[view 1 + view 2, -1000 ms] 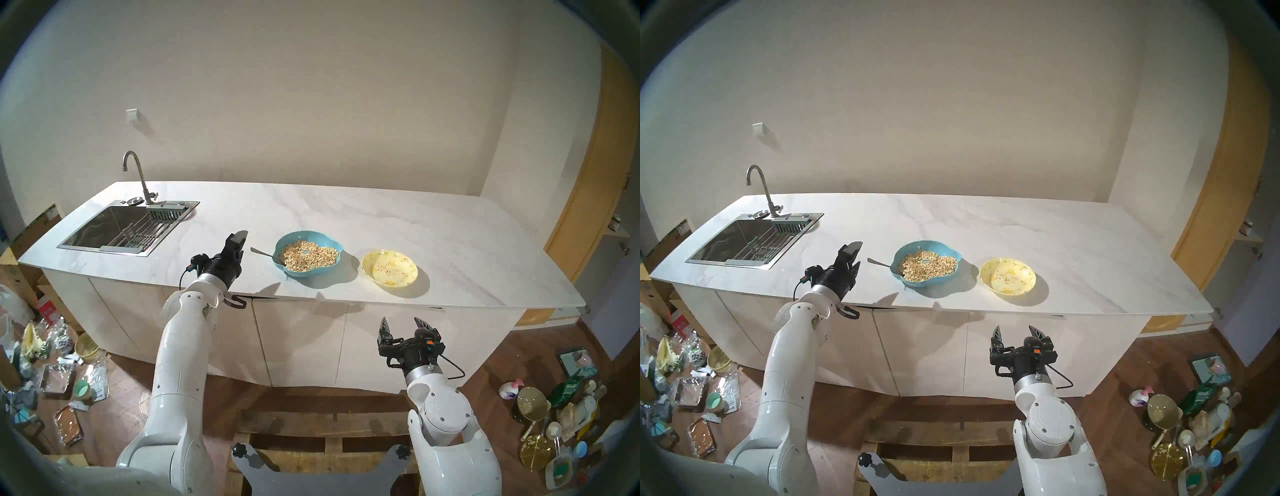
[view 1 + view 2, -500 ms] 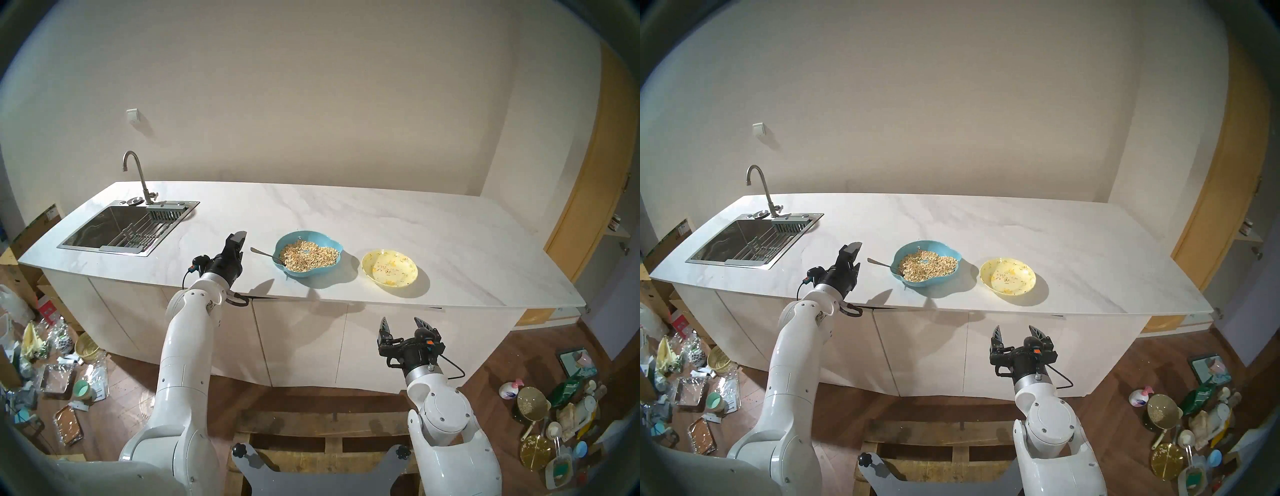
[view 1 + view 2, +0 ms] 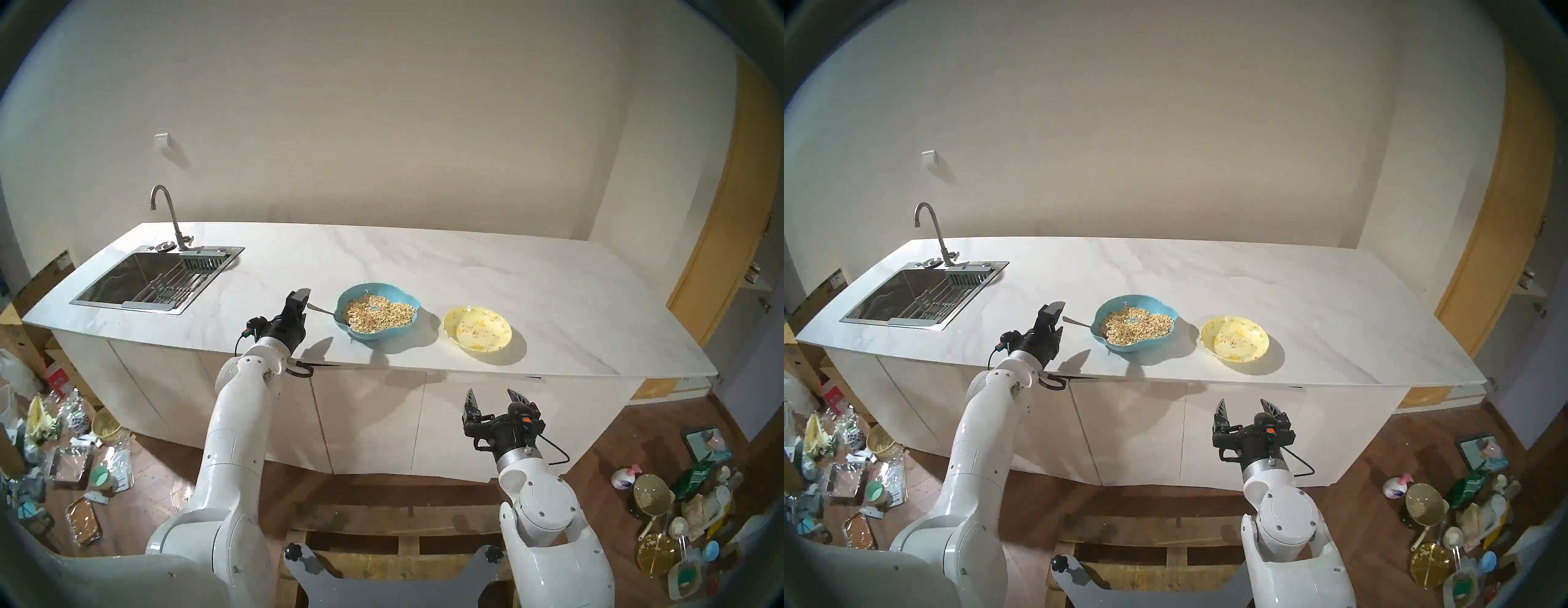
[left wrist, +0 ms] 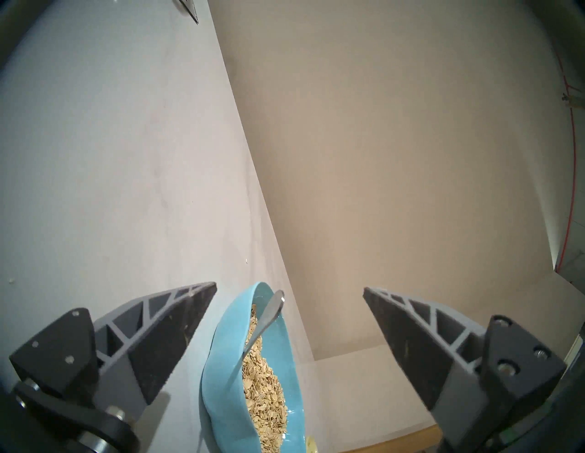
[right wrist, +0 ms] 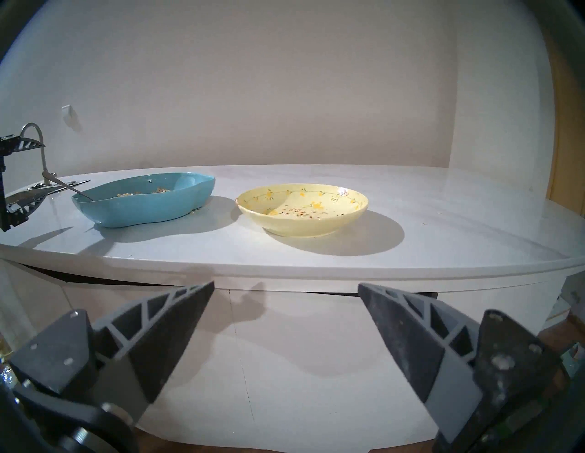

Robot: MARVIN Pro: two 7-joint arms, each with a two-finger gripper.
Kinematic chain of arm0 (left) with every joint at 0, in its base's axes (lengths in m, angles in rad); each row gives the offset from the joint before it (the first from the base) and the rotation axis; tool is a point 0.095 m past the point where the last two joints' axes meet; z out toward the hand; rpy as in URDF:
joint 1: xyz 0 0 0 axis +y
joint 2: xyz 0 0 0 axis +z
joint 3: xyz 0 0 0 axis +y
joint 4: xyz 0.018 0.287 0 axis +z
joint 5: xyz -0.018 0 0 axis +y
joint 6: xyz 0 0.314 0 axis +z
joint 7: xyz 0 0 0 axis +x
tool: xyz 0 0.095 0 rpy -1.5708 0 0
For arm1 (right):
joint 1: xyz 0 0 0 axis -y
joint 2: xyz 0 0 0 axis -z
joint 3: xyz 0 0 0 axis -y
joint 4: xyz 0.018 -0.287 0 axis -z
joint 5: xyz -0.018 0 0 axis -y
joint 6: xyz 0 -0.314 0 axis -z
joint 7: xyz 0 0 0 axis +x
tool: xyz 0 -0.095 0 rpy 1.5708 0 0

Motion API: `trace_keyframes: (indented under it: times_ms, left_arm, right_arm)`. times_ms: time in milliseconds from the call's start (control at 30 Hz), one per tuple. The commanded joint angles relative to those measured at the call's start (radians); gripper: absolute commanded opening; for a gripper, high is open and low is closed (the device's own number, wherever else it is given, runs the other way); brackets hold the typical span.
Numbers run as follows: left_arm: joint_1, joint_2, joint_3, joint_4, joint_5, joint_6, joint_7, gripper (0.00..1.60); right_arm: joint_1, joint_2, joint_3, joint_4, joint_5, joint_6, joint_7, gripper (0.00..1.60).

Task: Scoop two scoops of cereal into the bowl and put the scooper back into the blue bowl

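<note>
The blue bowl [image 3: 373,337] with a wavy rim stands mid-counter and holds a heap of cereal [image 3: 377,313]. The scooper [image 3: 322,311], a silver spoon, leans on the bowl's left rim with its head in the flakes and its handle pointing left. My left gripper [image 3: 302,303] is open and turned on its side, and the handle's end lies at its fingertips, untouched. In the left wrist view the scooper [image 4: 269,316] shows between the wide-apart fingers. The pale-yellow bowl [image 3: 477,327] sits right of the blue one with only crumbs inside. My right gripper [image 3: 494,397] hangs open below the counter's front edge.
A steel sink [image 3: 157,278] with a faucet [image 3: 167,212] takes up the counter's left end. The white counter [image 3: 424,263] stretches behind and to the right of both bowls. Clutter lies on the floor at both sides, and a wooden door frame [image 3: 721,212] stands at the right.
My left gripper has moved right, from a gap away to the end of the scooper's handle. The right arm, both bowls and the scooper have stayed put.
</note>
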Motion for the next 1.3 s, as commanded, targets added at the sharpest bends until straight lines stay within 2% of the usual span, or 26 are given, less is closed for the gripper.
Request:
trace_keyframes:
  times_ms: [0,367,667,1033,1267]
  left_arm:
    - [-0.050,-0.003,0.015,-0.013,0.003,-0.013,-0.036,1.60]
    - [-0.061,-0.011,0.034,0.012,-0.001,-0.034,-0.046,1.60]
    - [-0.048,-0.019,0.042,-0.004,-0.003,-0.047,-0.039,1.60]
    - [-0.009,-0.020,0.029,-0.048,-0.014,-0.054,-0.024,1.60]
    - [-0.016,-0.018,0.018,-0.023,-0.018,-0.058,-0.022,1.60]
  right_arm:
    - [0.005,-0.002,-0.001,-0.023,0.001,-0.005,0.000,1.60]
    - [0.005,-0.002,-0.001,-0.024,0.001,-0.005,0.000,1.60]
    - [0.005,-0.002,-0.001,-0.024,0.001,-0.005,0.000,1.60]
    - [0.005,-0.002,-0.001,-0.025,0.001,-0.004,0.000,1.60]
    - [0.004,-0.002,-0.001,-0.025,0.001,-0.004,0.000,1.60]
